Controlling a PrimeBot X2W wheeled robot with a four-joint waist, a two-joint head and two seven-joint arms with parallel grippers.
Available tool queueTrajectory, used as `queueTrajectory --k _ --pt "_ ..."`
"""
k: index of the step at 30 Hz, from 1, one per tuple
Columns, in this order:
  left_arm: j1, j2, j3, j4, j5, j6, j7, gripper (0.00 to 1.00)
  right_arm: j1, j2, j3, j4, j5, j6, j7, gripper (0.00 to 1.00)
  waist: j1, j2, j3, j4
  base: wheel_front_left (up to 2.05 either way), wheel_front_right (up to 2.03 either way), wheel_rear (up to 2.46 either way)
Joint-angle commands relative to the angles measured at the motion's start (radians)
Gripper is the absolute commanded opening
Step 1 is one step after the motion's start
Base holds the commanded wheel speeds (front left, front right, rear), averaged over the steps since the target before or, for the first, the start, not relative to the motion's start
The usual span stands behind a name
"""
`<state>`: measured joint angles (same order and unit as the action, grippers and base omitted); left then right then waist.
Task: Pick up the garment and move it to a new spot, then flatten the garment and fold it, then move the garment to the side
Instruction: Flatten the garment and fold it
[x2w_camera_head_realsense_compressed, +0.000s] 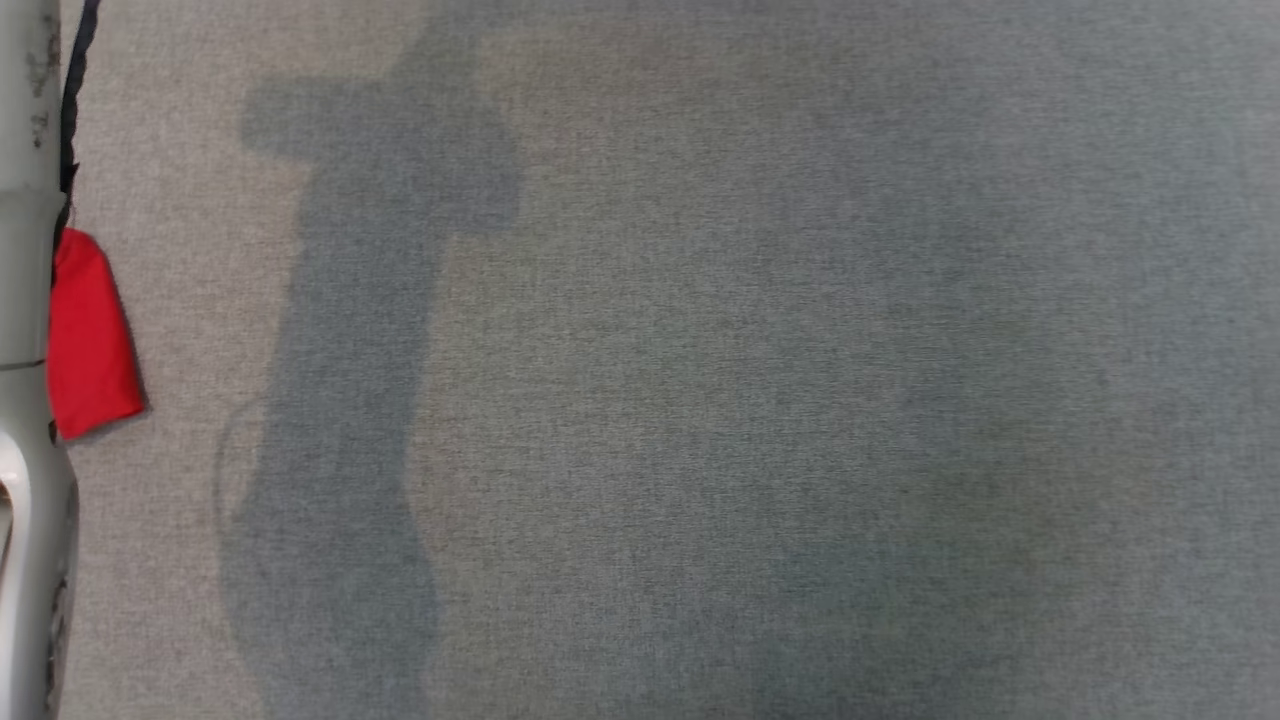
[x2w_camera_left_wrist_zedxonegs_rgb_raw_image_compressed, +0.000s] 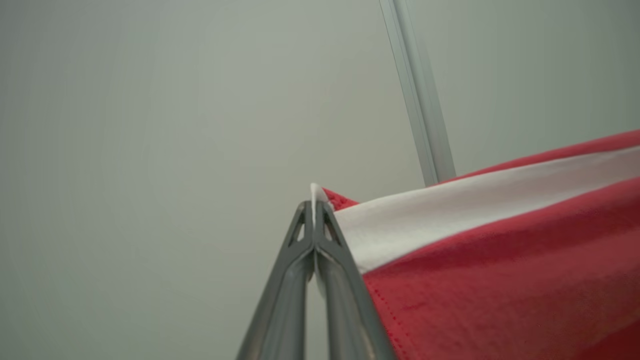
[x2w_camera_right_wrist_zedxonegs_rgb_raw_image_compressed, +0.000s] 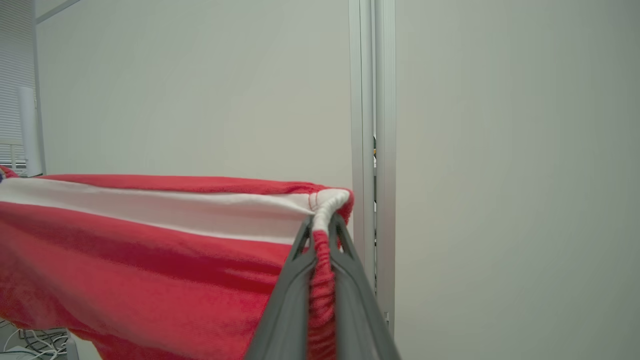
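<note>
Left gripper (x2w_camera_left_wrist_zedxonegs_rgb_raw_image_compressed: 314, 204) and right gripper (x2w_camera_right_wrist_zedxonegs_rgb_raw_image_compressed: 322, 221) each pinch 1 corner of the red-and-white garment (x2w_camera_left_wrist_zedxonegs_rgb_raw_image_compressed: 500, 280) stretched between them.

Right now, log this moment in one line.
left pincer: shut on red-and-white fabric garment, corner | right pincer: shut on opposite corner | garment: lifted, spread between both | fold: not yet done

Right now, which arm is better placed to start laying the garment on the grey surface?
Probably left: its forearm shows above the grey surface's left side.
</note>
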<state>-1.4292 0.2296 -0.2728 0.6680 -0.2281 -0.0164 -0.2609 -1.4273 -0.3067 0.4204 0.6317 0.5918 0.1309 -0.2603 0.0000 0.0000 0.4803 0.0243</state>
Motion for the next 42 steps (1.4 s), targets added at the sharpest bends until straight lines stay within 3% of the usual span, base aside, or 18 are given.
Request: queueTrajectory --k 1,4,6,18,26,42 --pt "-0.010 0.005 0.011 -0.007 0.001 0.007 -0.004 0.00 0.008 -0.003 -0.013 -0.002 -0.008 0.000 -0.007 0.00 0.0000 0.0000 0.009 0.012 0.00 0.00 0.00" --pt "0.046 -0.017 0.021 -0.044 0.008 0.007 -0.003 0.00 0.063 0.006 -0.066 -0.010 -0.051 0.000 -0.006 0.00 0.0000 0.0000 0.011 0.017 0.00 0.00 0.00" --pt "0.113 -0.037 0.027 -0.050 0.006 0.001 -0.003 0.00 0.113 0.001 -0.031 -0.014 -0.084 0.000 -0.006 0.00 0.0000 0.0000 0.007 0.019 0.00 0.00 0.00" --pt "0.679 -0.157 0.134 0.011 -0.054 -0.043 -0.003 0.00 0.561 -0.019 0.178 -0.061 0.067 0.000 -0.006 0.00 0.0000 0.0000 -0.080 -0.003 0.00 0.00 0.00" --pt "0.948 -0.176 0.194 0.021 -0.072 -0.060 -0.003 0.00 0.843 -0.015 0.231 -0.154 0.109 0.000 -0.006 0.00 0.0000 0.0000 -0.198 -0.024 0.00 0.00 0.00" --pt "1.342 -0.177 0.191 -0.017 -0.102 -0.074 -0.004 0.00 1.251 0.035 0.249 -0.215 0.115 0.000 -0.006 0.00 0.0000 0.0000 -0.479 -0.029 0.00 0.00 0.00"
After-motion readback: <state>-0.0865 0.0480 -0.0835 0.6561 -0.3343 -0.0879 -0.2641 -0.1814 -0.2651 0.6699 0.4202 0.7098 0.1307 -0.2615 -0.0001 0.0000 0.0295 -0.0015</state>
